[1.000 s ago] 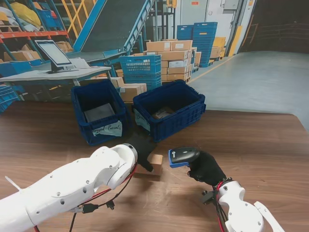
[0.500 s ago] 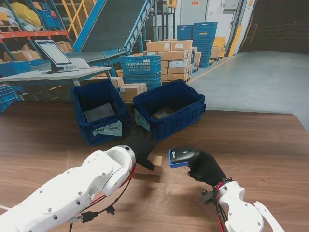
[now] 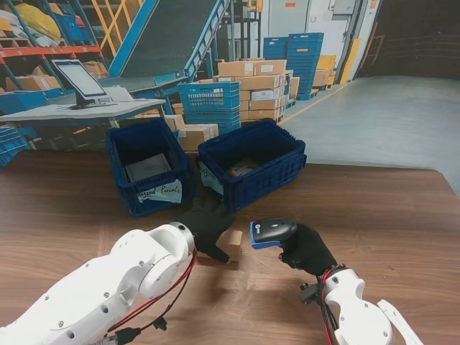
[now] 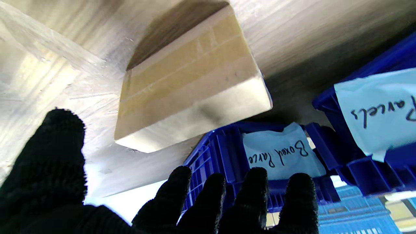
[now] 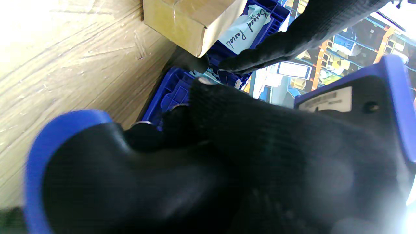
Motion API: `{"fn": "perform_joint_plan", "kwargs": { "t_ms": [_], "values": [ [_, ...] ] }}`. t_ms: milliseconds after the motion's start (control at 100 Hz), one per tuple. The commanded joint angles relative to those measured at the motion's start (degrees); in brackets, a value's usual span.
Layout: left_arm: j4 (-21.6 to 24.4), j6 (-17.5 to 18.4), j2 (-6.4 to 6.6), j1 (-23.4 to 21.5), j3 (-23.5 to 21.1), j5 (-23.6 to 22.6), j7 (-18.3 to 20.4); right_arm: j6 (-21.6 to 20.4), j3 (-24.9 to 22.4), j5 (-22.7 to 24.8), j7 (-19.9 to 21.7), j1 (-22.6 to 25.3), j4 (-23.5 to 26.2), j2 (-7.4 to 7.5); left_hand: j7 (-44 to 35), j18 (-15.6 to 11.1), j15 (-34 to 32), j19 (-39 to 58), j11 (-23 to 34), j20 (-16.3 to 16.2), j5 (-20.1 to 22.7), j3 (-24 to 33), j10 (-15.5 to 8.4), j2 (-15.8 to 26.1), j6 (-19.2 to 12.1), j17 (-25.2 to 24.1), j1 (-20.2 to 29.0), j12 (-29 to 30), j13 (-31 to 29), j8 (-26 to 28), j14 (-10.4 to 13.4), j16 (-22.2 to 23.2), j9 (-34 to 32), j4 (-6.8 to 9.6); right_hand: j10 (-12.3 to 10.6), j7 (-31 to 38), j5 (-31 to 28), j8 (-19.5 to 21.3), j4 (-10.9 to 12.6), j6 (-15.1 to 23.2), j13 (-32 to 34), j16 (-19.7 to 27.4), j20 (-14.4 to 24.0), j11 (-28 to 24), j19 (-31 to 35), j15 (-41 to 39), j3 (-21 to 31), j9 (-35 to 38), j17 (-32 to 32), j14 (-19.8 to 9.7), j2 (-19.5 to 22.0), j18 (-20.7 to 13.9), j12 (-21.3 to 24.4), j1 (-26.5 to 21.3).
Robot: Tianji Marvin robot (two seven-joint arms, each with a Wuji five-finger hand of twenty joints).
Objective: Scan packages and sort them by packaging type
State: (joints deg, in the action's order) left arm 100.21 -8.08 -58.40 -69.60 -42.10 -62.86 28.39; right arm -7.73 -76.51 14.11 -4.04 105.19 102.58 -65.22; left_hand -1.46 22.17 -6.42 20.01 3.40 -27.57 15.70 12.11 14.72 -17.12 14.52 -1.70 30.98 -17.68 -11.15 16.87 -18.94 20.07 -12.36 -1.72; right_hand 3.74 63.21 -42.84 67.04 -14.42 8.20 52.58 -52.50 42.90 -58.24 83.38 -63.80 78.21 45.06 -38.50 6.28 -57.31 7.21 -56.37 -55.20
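left hand (image 3: 205, 226) fingers apart over the cardboard box (image 3: 231, 245) — right hand (image 3: 305, 249) clamped on the scanner (image 3: 272, 232).

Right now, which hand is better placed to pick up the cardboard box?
Left. The left hand hovers open right over the cardboard box, while the right hand is occupied gripping the scanner.

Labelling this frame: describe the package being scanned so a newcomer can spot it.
On the brown wooden table, nearer to me than the two blue plastic crates, lies a small tan cardboard box. It sits between the two black-gloved hands and is the only package on the tabletop.
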Motion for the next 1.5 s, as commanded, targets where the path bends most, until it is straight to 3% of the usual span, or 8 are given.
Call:
{"fn": "perform_joint_plan", "kwargs": {
  "t_ms": [0,480,1090,1250,1300,1360,1490],
  "values": [
    [0.6,0.3,0.35,-1.0,-0.2,0.3,1.0,0.2,0.1,0.1,0.6,0.4,0.7,-0.36,-0.8,1.9,-0.2,-0.8,-1.1,0.1,1.6,0.5,0.3,2.0,0.4,0.1,0.5,-0.7,-1.1,-0.6,-1.3,-0.6,-1.7,1.69,0.7,3.3,-3.6,2.3,0.4,1.8,1.5,-0.7,2.1,0.6,3.1,-1.1,8.5,0.9,-0.2,1.9,2.7,-1.8,-0.4,-5.0],
    [2.2,3.6,0.89,-7.6,-5.3,1.9,0.9,-0.3,0.8,0.2,0.3,0.0,0.4,-0.40,-0.8,1.6,-0.4,-0.5,-1.1,0.1,1.9,1.3,0.1,3.3,0.6,0.2,0.4,-0.9,-1.5,-0.6,-1.1,-0.3,-2.0,1.87,0.6,3.2,-3.5,2.3,0.4,2.0,1.4,-0.6,2.0,0.6,3.1,-1.1,8.5,0.9,-0.2,2.0,2.8,-1.8,-0.3,-5.0],
    [6.2,4.3,0.89,-15.8,-9.8,-3.6,-0.2,-0.7,1.2,0.6,-0.4,0.0,0.8,-0.49,-0.9,1.2,-0.7,0.0,-0.8,0.1,2.1,2.1,-0.5,6.5,0.9,0.3,1.0,-1.4,-2.1,-0.4,-0.3,0.1,-2.6,3.14,0.6,3.2,-3.5,2.3,0.5,2.0,1.5,-0.6,2.0,0.5,3.1,-1.1,8.5,0.9,-0.3,1.8,2.7,-1.7,-0.3,-5.0],
    [6.0,3.1,0.48,-16.6,-9.9,-6.6,-3.2,-0.6,1.3,0.7,-0.5,-0.1,0.9,-0.51,-2.0,1.4,-1.5,0.9,0.6,-0.2,4.7,2.9,-0.5,5.4,0.6,1.3,2.6,-2.0,-4.0,-0.1,-0.2,0.5,-5.6,3.48,0.7,3.2,-3.5,2.3,0.5,2.0,1.4,-0.6,2.0,0.6,3.1,-1.1,8.4,0.9,-0.3,1.8,2.8,-1.8,-0.3,-5.0],
    [5.5,2.9,0.36,-16.5,-9.6,-7.3,-4.7,-0.7,1.4,0.7,-0.5,-0.1,0.8,-0.51,-3.4,1.4,-2.2,2.2,2.0,-0.4,6.7,5.8,-1.0,4.0,0.1,1.9,3.7,-2.7,-5.3,0.8,0.0,1.1,-7.0,3.86,0.6,3.2,-3.5,2.3,0.5,2.0,1.5,-0.6,2.0,0.6,3.1,-1.1,8.4,0.9,-0.2,1.8,2.8,-1.9,-0.3,-5.0],
    [4.7,2.5,0.21,-16.3,-9.3,-8.0,-6.6,-0.7,1.4,0.7,-0.5,-0.2,0.8,-0.50,-3.8,1.5,-2.6,3.4,3.6,-0.3,7.7,10.4,-1.3,2.5,-0.1,2.2,2.7,-3.2,-6.1,1.3,0.2,1.6,-7.5,3.30,0.7,3.2,-3.5,2.3,0.5,2.0,1.5,-0.6,2.0,0.6,3.1,-1.1,8.4,0.9,-0.2,1.8,2.8,-1.9,-0.3,-5.0],
    [3.8,1.9,-0.01,-15.9,-9.1,-7.4,-8.8,-0.6,1.3,0.6,-0.3,-0.1,0.8,-0.46,-4.0,1.6,-2.9,4.1,6.6,0.0,8.0,12.2,-1.8,1.7,-0.4,2.1,1.3,-3.5,-6.6,1.6,0.1,1.9,-6.5,2.31,0.7,3.2,-3.5,2.3,0.5,2.0,1.5,-0.6,2.0,0.6,3.1,-1.1,8.4,0.9,-0.3,1.9,2.8,-1.8,-0.3,-5.0]
  ]
}}
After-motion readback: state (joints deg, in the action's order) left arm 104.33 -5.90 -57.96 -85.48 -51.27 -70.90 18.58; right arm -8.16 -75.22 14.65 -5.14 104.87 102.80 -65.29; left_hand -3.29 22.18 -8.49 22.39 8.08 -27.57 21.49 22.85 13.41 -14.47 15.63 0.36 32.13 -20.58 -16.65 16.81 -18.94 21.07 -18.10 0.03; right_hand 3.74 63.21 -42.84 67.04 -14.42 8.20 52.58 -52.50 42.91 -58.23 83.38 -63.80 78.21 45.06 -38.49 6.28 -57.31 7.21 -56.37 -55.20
